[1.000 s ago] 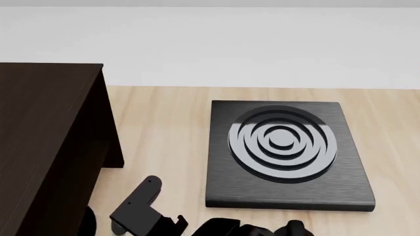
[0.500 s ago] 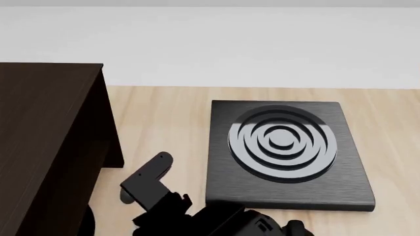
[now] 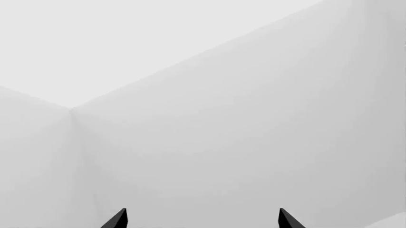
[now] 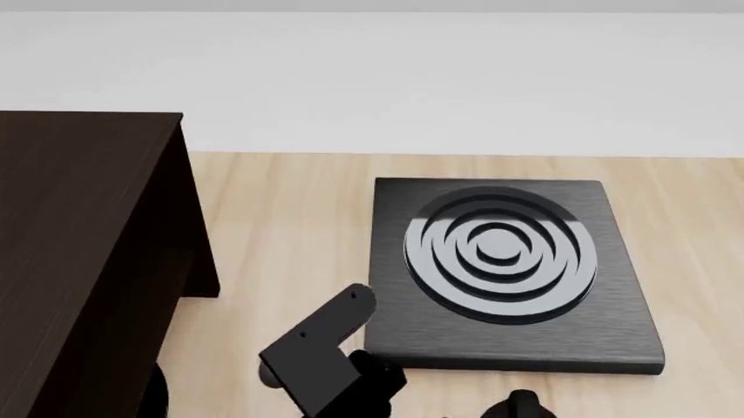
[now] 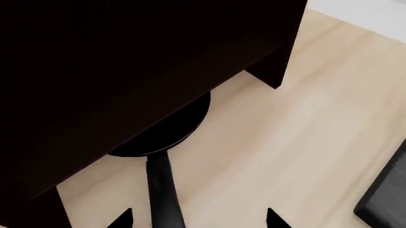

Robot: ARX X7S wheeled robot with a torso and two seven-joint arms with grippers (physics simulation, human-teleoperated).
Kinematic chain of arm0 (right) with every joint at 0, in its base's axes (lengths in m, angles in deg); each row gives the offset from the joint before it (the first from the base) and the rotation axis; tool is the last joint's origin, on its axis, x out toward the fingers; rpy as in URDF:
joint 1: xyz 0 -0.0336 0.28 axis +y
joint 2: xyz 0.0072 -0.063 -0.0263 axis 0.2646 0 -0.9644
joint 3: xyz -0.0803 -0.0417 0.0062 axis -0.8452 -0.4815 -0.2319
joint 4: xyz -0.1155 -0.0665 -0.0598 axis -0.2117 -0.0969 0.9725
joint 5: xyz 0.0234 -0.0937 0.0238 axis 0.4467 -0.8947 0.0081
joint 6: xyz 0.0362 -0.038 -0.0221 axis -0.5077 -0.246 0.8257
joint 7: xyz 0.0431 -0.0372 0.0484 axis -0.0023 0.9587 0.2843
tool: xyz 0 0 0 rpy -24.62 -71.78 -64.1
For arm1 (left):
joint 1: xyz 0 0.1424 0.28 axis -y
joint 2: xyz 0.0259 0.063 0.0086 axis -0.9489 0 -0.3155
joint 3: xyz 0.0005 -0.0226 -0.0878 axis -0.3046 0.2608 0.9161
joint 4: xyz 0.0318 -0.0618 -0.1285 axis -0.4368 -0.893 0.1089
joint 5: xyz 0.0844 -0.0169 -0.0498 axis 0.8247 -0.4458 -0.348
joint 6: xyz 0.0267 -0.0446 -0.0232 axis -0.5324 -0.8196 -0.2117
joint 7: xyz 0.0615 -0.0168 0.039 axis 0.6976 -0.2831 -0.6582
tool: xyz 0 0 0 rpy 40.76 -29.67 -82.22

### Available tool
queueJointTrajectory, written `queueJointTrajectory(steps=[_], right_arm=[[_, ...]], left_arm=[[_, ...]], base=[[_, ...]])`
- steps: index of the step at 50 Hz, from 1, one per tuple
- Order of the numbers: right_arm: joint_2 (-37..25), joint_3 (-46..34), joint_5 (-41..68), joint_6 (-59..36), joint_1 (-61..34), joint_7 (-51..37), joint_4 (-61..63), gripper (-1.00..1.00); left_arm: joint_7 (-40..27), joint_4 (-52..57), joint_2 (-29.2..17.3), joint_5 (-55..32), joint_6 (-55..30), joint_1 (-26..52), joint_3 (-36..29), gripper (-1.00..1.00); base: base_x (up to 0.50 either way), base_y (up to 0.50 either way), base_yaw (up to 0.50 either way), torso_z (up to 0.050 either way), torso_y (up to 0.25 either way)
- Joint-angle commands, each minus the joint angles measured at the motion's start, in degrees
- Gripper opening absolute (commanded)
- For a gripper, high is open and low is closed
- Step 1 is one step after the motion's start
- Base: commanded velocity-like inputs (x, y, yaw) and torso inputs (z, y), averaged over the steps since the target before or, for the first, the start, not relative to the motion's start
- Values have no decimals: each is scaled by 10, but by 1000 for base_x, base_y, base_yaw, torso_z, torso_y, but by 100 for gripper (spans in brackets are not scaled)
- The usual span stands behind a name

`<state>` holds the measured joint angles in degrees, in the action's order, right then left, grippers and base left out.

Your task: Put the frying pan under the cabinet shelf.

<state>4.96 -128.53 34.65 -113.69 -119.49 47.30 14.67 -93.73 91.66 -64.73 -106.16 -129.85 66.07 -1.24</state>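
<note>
So the right gripper (image 5: 193,219) had its jaws spread wide and wasn't gripping anything. In the right wrist view only the two dark fingertips (image 5: 120,219) poked in at the bottom edge, and the frying pan (image 5: 166,137) handle ran up between them without touching either one, as far as I could tell. Past the tips, the pan's round body sat mostly tucked under the cabinet shelf (image 5: 127,61), which filled the upper left of that frame, with just a curved black edge peeking out onto the wooden table (image 5: 279,142).

Left gripper (image 3: 201,219) was also wide apart, holding nothing, just pointing at blank grey walls.

In the head view, the right arm (image 4: 326,357) sat low center, the stove plate (image 4: 506,270) right of it and the shelf along the left edge.
</note>
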Motion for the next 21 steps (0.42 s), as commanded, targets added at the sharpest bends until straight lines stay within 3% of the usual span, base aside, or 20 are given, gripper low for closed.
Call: queueJointTrajectory(steps=[1, 21], right_arm=[[-59, 56, 66, -39, 35, -102, 139, 100], [-143, 166, 219, -51, 60, -264, 314, 100]], left_arm=[[3, 3, -2, 5, 6, -9, 0, 100], [-3, 3, 7, 5, 8, -10, -9, 100]], base=[[0, 0, 0, 0, 0], [0, 0, 0, 0, 0]])
